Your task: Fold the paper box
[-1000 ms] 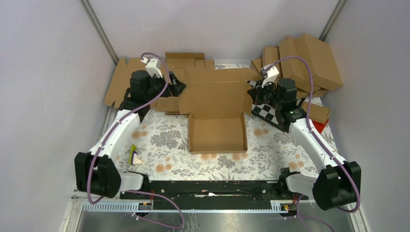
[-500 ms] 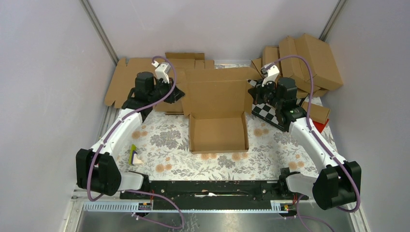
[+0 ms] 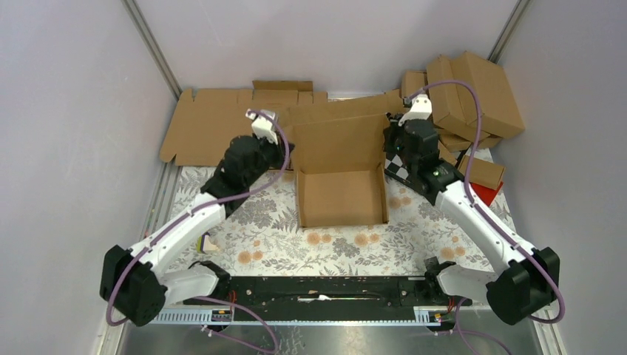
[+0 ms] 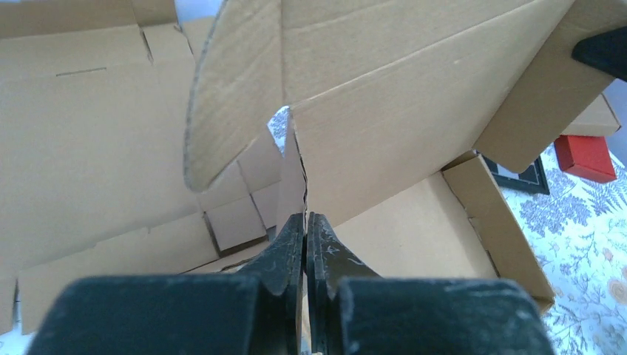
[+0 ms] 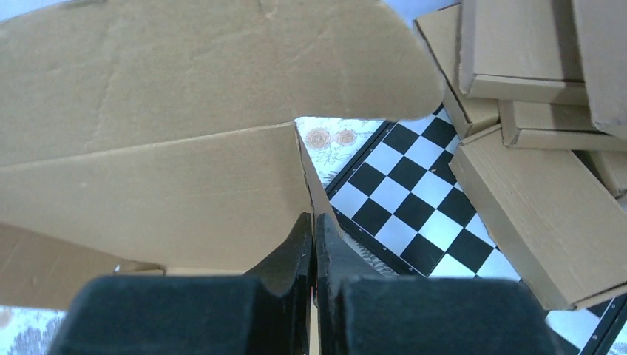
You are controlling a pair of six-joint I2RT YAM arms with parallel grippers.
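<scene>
The paper box [image 3: 340,196] lies mid-table as a shallow brown tray, its lid panel [image 3: 336,140] lifted behind it. My left gripper [image 3: 287,151] is at the lid's left edge. In the left wrist view the left gripper [image 4: 305,222] is shut on the thin edge of a side flap of the paper box [image 4: 399,126]. At the lid's right edge, my right gripper [image 3: 387,144] is likewise shut. The right wrist view shows the right gripper [image 5: 313,220] pinching the flap edge of the paper box [image 5: 148,185].
Flat cardboard blanks [image 3: 207,122] lean at the back left. Folded cartons [image 3: 473,89] are piled at the back right. A checkered board [image 3: 403,168] and a red block [image 3: 488,194] lie right of the box. A small yellow-white object [image 3: 207,242] sits near the left arm.
The left gripper swung in from the back left and shut on the lid's left flap. The lid now stands steeper and the box has shifted slightly right. The right gripper stayed shut.
</scene>
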